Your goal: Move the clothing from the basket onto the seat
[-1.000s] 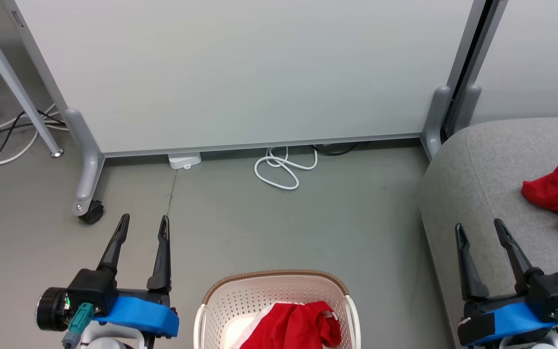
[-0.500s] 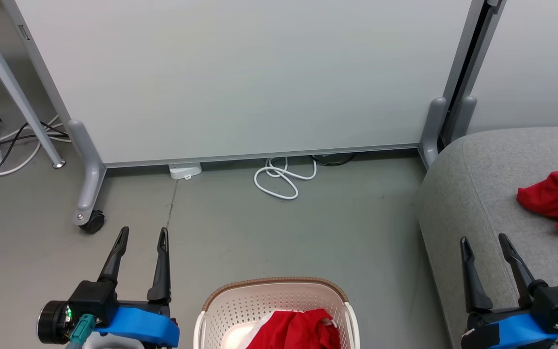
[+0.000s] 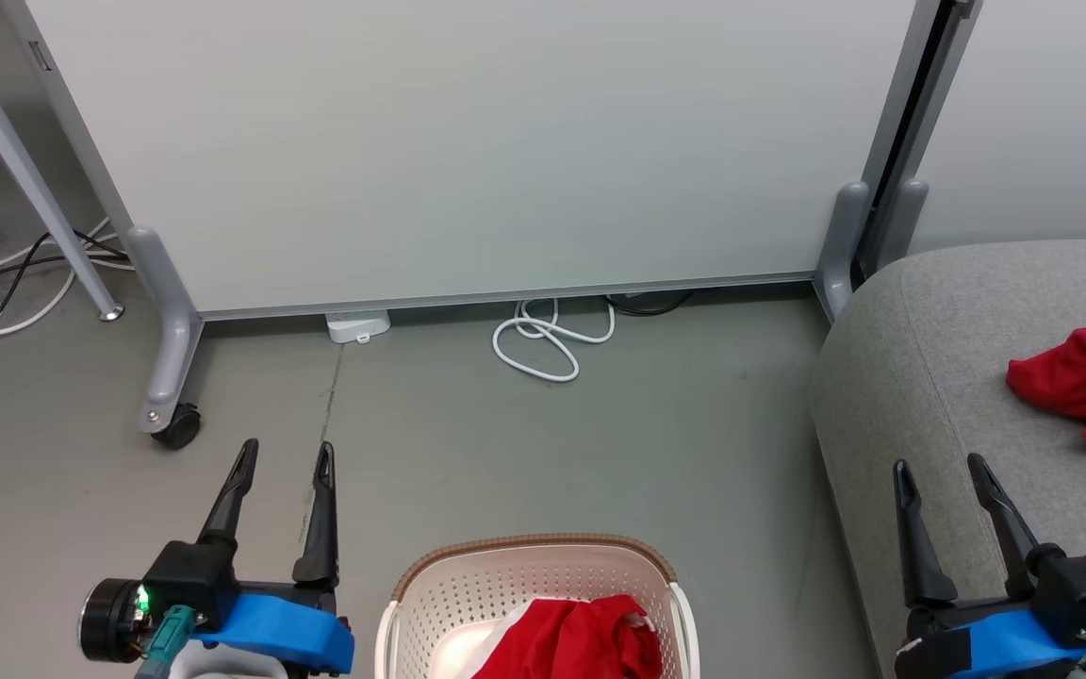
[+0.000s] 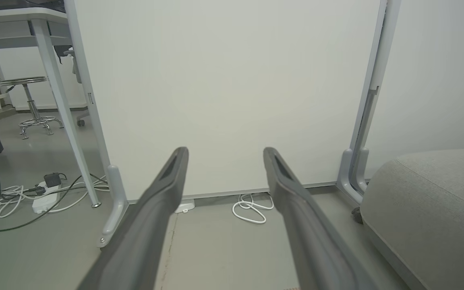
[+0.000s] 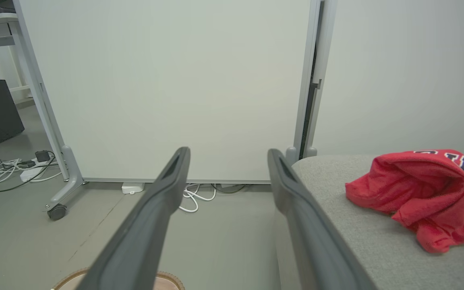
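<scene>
Clothing [image 3: 581,641] in bright red lies heaped inside the basket [image 3: 534,544] on the floor [image 3: 600,424] at the bottom of the head view, and 1 more red garment [image 3: 1085,382] with printed lettering sits crumpled on the seat [image 3: 920,377] to the right. The left gripper [image 3: 287,451] hovers over the floor beside the basket and the right gripper [image 3: 937,464] over the seat's edge. Each has its 2 fingers spread, holding nothing.

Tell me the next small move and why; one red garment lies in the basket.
Probably swing the left pincer right and down over the basket. A red garment lies inside it, both pincers are open and hold nothing, and the left one is nearer the basket than the right pincer. Another garment already lies on the sofa.
</scene>
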